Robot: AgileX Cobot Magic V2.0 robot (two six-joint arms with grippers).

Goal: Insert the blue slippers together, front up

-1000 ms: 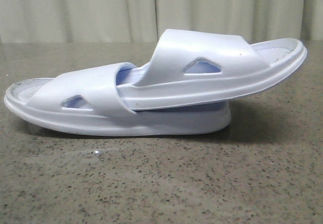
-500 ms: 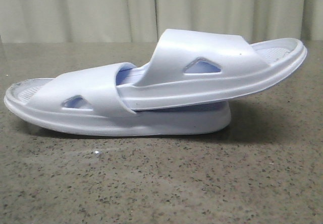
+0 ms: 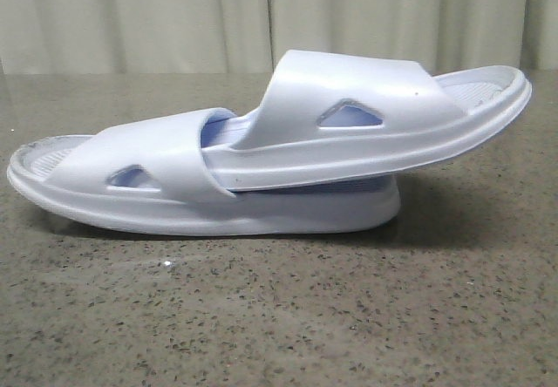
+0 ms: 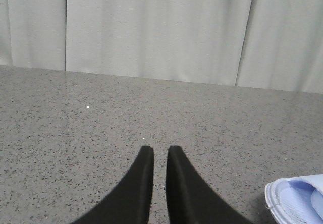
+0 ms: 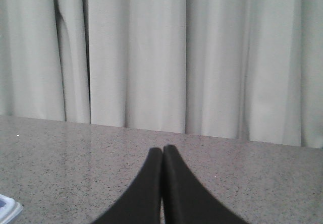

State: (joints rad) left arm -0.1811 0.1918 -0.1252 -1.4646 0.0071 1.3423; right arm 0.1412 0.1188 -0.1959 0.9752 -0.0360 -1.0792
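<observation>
Across the middle of the front frame, the blue slippers [image 3: 261,156] lie nested on the speckled grey table [image 3: 279,317], one tucked under the other's strap and jutting toward the upper right, with nothing around them and pale curtains [image 3: 174,16] behind. Left fingers [image 4: 144,168] stand narrowly apart and empty; right fingers [image 5: 154,178] are pressed together, empty. Nothing has shifted since the earlier frames.

Nothing to read here: no brand, number or label on the blue slippers [image 3: 261,156], none on the speckled bench [image 3: 279,317], none on the pale curtain [image 5: 161,57] behind.
</observation>
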